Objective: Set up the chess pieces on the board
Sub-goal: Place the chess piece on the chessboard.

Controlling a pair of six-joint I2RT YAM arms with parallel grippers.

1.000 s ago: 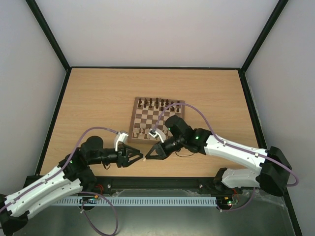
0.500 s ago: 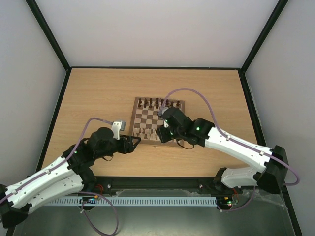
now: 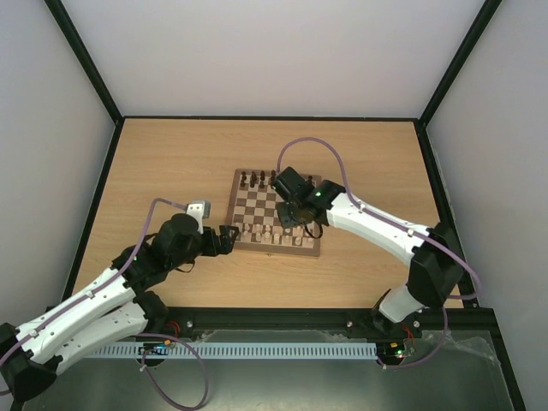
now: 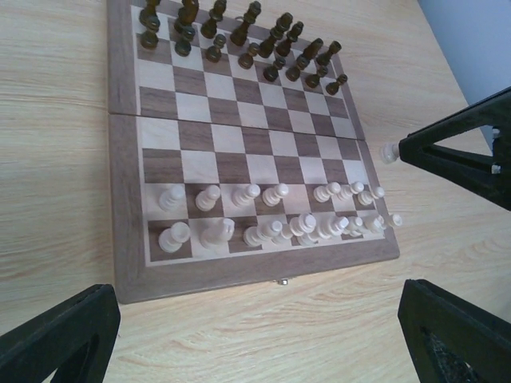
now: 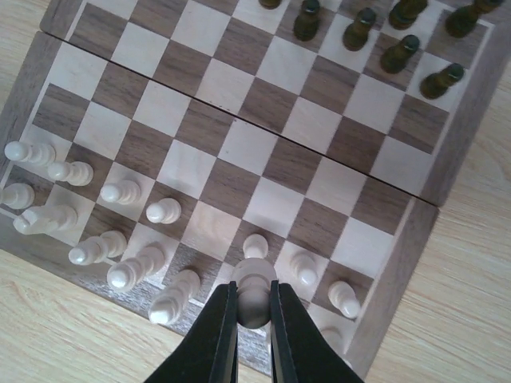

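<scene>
Beige, likely light and slick, a chess piece (image 5: 255, 275) is pinched below its head by the right gripper (image 5: 254, 302) above the board (image 5: 239, 152)'s near edge, left gripper (image 4: 257, 319) spread empty.

Bright, even light; the chess pieces (image 4: 276, 192) cast faint, perhaps blurred shadows.

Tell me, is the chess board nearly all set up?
Nearly. The dark pieces stand in the far rows of the board, and most pale pieces stand in the two near rows. The right jaws pinch one pale piece over the board. What's left: setting it down; the pawn row shows one gap.
</scene>
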